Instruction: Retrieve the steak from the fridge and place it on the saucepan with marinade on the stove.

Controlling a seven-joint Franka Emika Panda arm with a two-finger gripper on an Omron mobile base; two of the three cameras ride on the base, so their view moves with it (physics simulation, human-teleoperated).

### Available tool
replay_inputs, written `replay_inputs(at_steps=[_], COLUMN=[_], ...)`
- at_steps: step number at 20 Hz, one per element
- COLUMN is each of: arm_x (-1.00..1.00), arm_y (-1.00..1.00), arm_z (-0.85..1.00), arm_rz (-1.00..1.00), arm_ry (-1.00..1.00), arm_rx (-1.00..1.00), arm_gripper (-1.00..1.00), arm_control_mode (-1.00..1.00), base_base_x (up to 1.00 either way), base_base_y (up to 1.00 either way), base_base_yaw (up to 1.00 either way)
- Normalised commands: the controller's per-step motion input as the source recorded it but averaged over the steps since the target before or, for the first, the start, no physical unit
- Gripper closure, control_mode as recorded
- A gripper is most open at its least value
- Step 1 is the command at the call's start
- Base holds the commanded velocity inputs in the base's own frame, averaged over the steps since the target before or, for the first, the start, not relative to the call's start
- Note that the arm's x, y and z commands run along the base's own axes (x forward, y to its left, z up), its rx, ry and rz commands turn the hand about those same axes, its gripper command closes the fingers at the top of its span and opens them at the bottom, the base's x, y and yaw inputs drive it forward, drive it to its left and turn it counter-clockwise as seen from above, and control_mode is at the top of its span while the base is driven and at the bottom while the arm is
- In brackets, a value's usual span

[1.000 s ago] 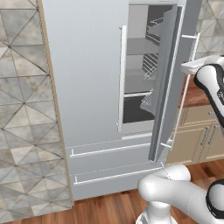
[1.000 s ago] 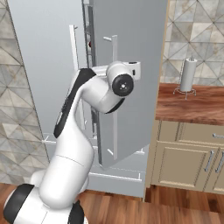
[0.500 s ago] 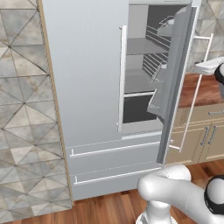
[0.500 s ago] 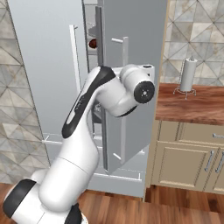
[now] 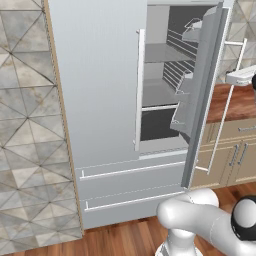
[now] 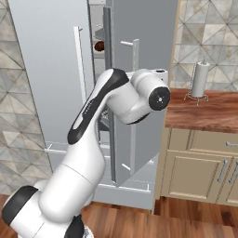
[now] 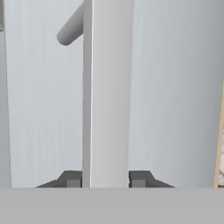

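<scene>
- Pincer (image 7: 107,177) status: clamped snug on the fridge's white bar handle (image 7: 108,96) — hand view has the bar running straight up between my two dark tips.
- Door swing is the step in hand, I reckon. The right door (image 5: 202,95) of the fridge (image 5: 100,100) stands partly out, shelves showing behind it.
- Doing it well: I'd pull along the door's arc rather than straight back, and keep the bar centred between the pads so it doesn't slide up or down — otherwise I'd expect the grip to twist off.
- Steak (image 6: 99,46) sits up on a high shelf, a dark red lump peeking through the gap in the right base view. Door likely needs to go wider before I can reach it.
- Paper towel roll (image 6: 200,80) stands on the wooden counter (image 6: 209,109), well clear.
- Brands or writing: none I can read anywhere.
</scene>
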Motion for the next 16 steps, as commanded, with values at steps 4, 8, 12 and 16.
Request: replay_inputs(at_steps=[4, 8, 12, 16], arm_x=[0.0, 0.0, 0.0, 0.0], arm_y=[0.0, 0.0, 0.0, 0.0], arm_z=[0.0, 0.0, 0.0, 0.0], arm_rz=[0.0, 0.0, 0.0, 0.0], arm_ry=[0.0, 0.0, 0.0, 0.0], arm_rx=[0.0, 0.0, 0.0, 0.0], arm_gripper=[1.0, -1.0, -1.0, -1.0], arm_control_mode=[-1.0, -1.0, -1.0, -1.0], base_base_x=[0.0, 0.0, 0.0, 0.0], base_base_y=[0.0, 0.0, 0.0, 0.0], base_base_yaw=[0.0, 0.0, 0.0, 0.0])
